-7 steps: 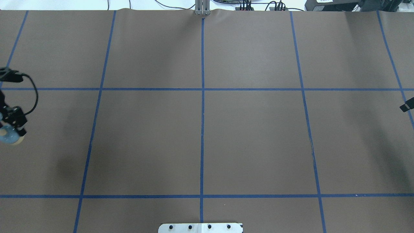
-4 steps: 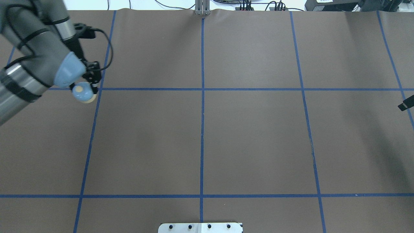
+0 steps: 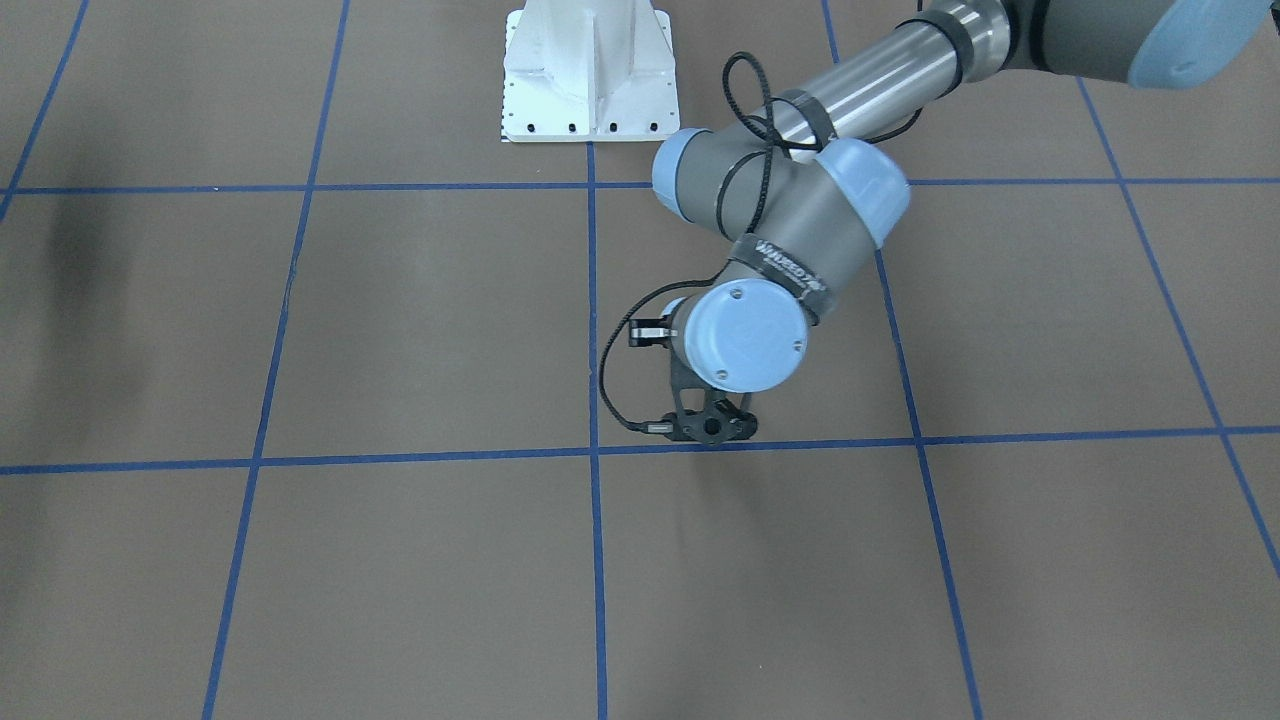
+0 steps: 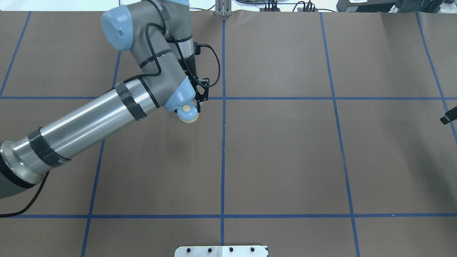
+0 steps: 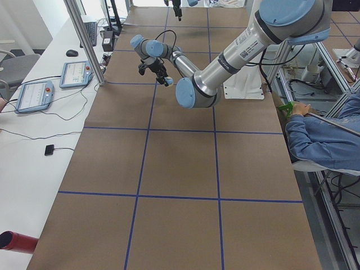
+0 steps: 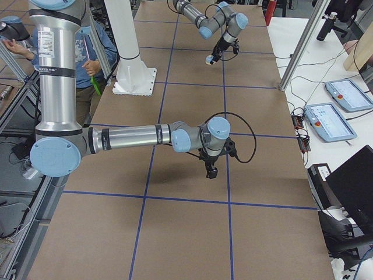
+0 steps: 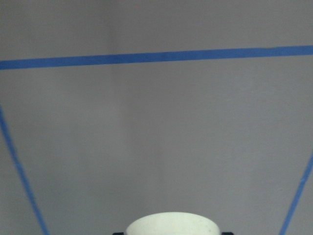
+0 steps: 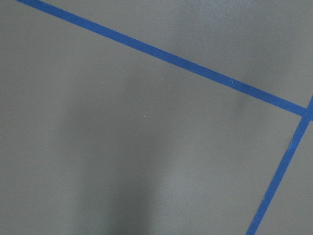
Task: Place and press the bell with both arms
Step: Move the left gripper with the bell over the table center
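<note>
Bell (image 4: 188, 113) clenched in the left end effector (image 4: 195, 106), clear of the counter (image 4: 285, 160); a second ago the pair sat at the counter's left edge, now just beside the blue centre line (image 4: 223, 160). Right end effector (image 4: 448, 117), well apart, unchanged; its grip is empty.

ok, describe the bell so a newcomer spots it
Over the brown table, follow the left arm from the overhead view's left edge to its left gripper. The bell is the small light-blue dome held there. Unlike the plain blue joint cap beside it, it has a cream button.
</note>
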`<state>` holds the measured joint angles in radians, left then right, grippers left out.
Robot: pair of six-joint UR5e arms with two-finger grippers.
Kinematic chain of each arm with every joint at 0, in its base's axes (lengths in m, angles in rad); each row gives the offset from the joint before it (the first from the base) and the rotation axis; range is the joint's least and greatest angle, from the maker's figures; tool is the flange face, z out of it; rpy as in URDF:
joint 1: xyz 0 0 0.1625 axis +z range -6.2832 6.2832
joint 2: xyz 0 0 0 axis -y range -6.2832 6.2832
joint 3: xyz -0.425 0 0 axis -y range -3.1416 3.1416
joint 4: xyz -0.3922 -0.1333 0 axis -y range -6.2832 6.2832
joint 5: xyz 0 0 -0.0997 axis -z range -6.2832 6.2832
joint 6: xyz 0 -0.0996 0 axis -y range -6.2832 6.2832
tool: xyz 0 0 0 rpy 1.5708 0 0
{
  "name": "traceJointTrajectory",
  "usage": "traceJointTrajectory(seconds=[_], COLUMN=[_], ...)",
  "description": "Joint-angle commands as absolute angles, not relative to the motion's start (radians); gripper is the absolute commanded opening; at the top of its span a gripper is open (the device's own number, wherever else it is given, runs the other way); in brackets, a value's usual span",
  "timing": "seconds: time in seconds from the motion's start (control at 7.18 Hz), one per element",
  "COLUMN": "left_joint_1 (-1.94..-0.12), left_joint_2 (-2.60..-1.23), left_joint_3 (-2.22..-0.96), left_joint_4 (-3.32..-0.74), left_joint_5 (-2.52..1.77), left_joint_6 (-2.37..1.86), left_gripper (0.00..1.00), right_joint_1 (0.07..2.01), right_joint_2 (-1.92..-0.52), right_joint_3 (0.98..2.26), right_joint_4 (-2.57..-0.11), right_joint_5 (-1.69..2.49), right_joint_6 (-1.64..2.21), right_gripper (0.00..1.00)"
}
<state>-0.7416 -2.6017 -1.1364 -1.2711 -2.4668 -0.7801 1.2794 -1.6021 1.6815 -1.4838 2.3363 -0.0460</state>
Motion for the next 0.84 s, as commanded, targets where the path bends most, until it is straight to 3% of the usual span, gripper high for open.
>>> traceJointTrajectory(seconds=[0.0, 0.14, 0.28, 0.42, 0.7], left_joint_1=[-0.657, -0.647, -0.641, -0.637, -0.637], left_joint_2=[-2.667, -2.703, -2.704, -2.706, -2.706], left_joint_3=[-0.973, -0.932, -0.928, -0.927, -0.922], left_joint_4=[-1.501, -1.502, -1.502, -1.505, -1.506], left_joint_5=[-2.462, -2.461, -2.459, -2.457, -2.457], left_joint_6=[-0.995, -1.008, -1.012, -1.014, -1.012], left_gripper=[0.06, 0.11, 0.25, 0.31, 0.37], right_joint_1=[1.278, 1.278, 1.278, 1.278, 1.278], right_joint_2=[-1.601, -1.598, -1.598, -1.598, -1.597], right_joint_3=[1.654, 1.641, 1.641, 1.64, 1.644], right_joint_4=[-1.483, -1.485, -1.485, -1.485, -1.483], right_joint_5=[2.338, 2.338, 2.338, 2.338, 2.342], right_joint_6=[-0.046, -0.046, -0.046, -0.046, -0.046], right_gripper=[1.0, 1.0, 1.0, 1.0, 1.0])
